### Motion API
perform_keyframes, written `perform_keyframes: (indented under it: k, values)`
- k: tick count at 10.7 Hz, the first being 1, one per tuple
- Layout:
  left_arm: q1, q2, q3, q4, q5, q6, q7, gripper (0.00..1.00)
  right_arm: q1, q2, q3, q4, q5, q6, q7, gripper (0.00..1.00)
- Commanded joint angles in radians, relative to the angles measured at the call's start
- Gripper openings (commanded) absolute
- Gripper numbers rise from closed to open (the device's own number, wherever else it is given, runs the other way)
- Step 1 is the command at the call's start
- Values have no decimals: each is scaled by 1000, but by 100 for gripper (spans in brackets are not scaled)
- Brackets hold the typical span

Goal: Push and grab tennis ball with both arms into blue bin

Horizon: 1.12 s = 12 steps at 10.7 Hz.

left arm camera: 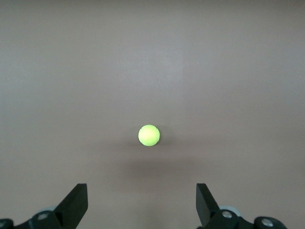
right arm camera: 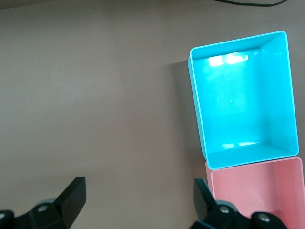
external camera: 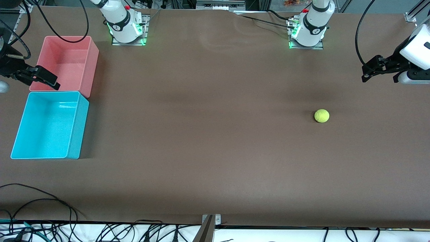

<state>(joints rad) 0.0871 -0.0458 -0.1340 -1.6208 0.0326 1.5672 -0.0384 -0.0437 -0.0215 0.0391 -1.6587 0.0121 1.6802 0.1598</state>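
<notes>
Showing the starting layout: the ball (external camera: 321,116) rests alone on the brown worktop (external camera: 208,134) toward the left arm's end, untouched by either arm. The blue bin (external camera: 20,126) stands empty at the right arm's end, well apart from the ball, with the pink bin (external camera: 92,64) touching it at its 12 o'clock in the front view, farther from the front camera.

Left gripper (external camera: 366,74): raised over the worktop's edge at the left arm's end, its fingers (left arm camera: 76,202) spread wide and empty. In the front view the ball lies at about 7 o'clock from it; in the left wrist view the ball (left arm camera: 149,135) sits ahead of the fingers, on the line midway between them. A round ball has no long axis, so any approach angle should serve.

Right gripper (external camera: 45,80): hanging over the pink bin's wall close to the blue bin (right arm camera: 240,95), its fingers (right arm camera: 71,198) likewise spread and empty.

The relation that governs the next move: the left arm is much the nearer to the ball, the right arm to the bin, so a push toward the right arm probably falls to the left.
</notes>
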Motion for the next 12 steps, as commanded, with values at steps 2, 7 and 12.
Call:
perform_keyframes:
  k: [2, 7, 12]
  values:
    - [10, -29, -18, -7, -3, -33, -26, 100, 2, 9, -4, 25, 20, -8, -11, 100]
    - [3, -31, -19, -4, -3, -38, -31, 100, 2, 9, -5, 25, 22, -8, -11, 100]
    - [3, -31, -21, -2, -3, -38, -29, 100, 2, 9, -5, 25, 22, -8, -9, 100]
